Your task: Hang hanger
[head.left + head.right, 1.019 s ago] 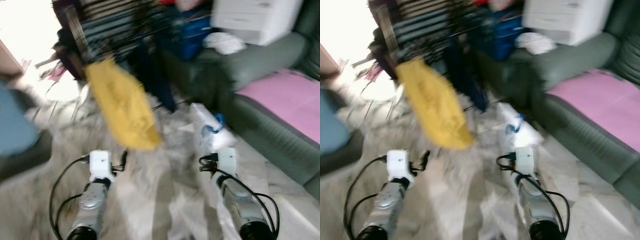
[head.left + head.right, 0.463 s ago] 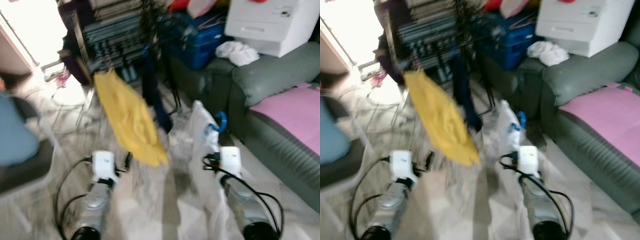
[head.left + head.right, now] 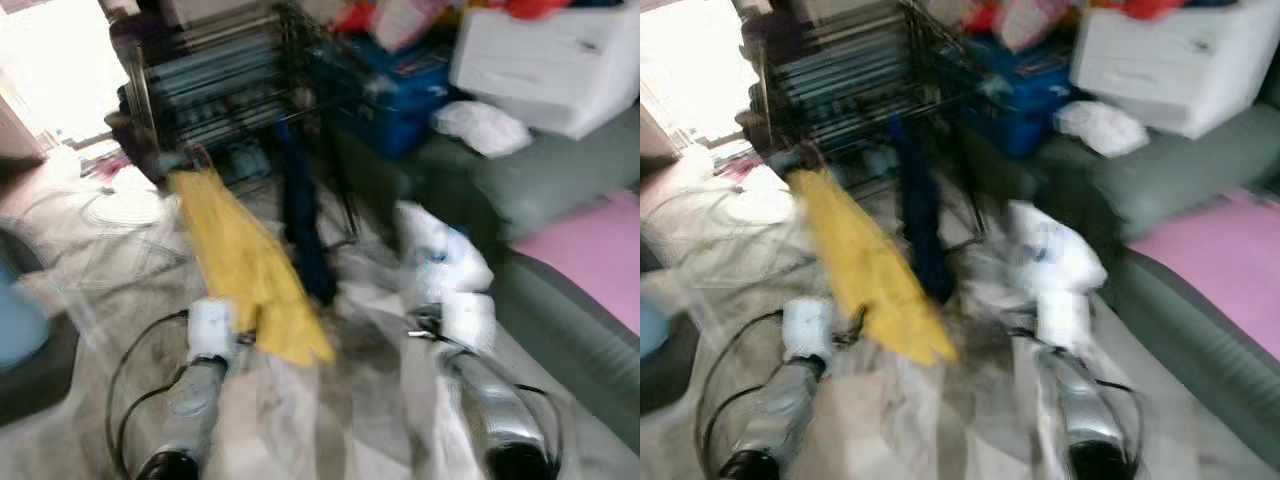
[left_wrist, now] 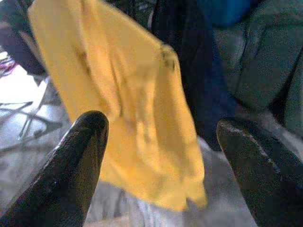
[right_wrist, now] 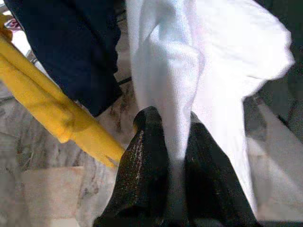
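Observation:
My right gripper (image 5: 169,124) is shut on a white garment (image 5: 189,66), held up in front of me (image 3: 440,255); a faint blue patch shows on it, blurred. My left gripper (image 4: 161,125) is open, nothing between its fingers, pointing at a yellow garment (image 3: 245,265) that hangs from the dark wire drying rack (image 3: 220,80). A dark blue garment (image 3: 303,220) hangs beside the yellow one, between it and the white garment. Both silver arms reach forward low in the eye views, which are blurred.
A grey-green sofa (image 3: 540,190) with a pink mat (image 3: 595,250) stands to the right. A white box (image 3: 545,60), white cloth and a blue crate (image 3: 400,90) sit at its far end. A blue-seated chair (image 3: 20,320) is at the left. Marble floor lies below.
The whole picture has shifted and blurred, so the camera moved; the rack and yellow garment sit a little nearer. The right gripper still holds the white garment.

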{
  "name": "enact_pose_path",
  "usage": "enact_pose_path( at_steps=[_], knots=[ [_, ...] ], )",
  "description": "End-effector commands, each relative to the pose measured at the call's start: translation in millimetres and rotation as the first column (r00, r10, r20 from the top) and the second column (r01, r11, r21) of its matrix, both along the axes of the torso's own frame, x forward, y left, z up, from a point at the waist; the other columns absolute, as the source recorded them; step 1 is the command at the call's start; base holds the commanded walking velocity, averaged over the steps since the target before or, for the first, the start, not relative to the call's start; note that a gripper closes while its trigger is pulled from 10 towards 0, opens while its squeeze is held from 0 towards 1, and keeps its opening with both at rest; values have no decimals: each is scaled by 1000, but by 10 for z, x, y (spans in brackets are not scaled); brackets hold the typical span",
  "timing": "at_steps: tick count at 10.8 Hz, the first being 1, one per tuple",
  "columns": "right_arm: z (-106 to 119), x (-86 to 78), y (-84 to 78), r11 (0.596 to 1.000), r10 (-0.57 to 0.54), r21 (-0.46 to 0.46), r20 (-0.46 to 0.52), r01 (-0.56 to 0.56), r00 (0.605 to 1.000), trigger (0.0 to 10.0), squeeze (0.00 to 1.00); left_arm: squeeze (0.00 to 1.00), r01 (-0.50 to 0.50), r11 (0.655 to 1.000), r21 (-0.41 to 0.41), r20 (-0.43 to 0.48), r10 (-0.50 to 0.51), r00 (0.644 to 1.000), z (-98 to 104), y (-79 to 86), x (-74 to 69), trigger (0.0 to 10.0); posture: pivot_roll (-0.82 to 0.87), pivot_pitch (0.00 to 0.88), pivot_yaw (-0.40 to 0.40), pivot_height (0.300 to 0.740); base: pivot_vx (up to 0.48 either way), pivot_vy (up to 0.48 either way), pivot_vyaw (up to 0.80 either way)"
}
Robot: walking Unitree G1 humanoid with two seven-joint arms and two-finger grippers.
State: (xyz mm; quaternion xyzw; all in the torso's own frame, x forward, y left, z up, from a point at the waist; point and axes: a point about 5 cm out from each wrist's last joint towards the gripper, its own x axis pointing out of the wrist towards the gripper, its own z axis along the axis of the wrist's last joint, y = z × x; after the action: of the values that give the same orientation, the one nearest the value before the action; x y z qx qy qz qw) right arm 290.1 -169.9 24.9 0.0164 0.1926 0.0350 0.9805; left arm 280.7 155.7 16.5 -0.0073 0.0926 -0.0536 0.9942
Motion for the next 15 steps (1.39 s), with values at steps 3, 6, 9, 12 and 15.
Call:
enact_pose_path(
  at_steps=[3,6,9,12,15],
  knots=[
    [201,158,-126,999,-16,-27,72,18,997,10000,0,0,29,1000,5,53,-29,998,125,-62,86,10000,-194,0,190,740,453,0,0],
    [230,176,-134,999,-4,-32,80,6,997,10000,0,0,2,1000,-6,96,-1,995,227,-52,135,10000,-181,0,179,740,450,0,0],
    [250,170,-132,998,46,-56,80,-42,996,10000,0,0,-103,995,3,91,103,991,196,36,22,10000,-177,0,154,740,144,0,654],
    [342,165,-159,989,113,-107,105,-102,988,10000,0,0,-130,992,3,108,129,986,229,73,-153,10000,-152,0,139,740,0,0,0],
    [453,265,-96,982,145,-138,140,-126,979,10000,0,0,-110,994,25,87,107,990,240,41,-208,10000,-136,0,152,740,0,0,533]
  ],
)
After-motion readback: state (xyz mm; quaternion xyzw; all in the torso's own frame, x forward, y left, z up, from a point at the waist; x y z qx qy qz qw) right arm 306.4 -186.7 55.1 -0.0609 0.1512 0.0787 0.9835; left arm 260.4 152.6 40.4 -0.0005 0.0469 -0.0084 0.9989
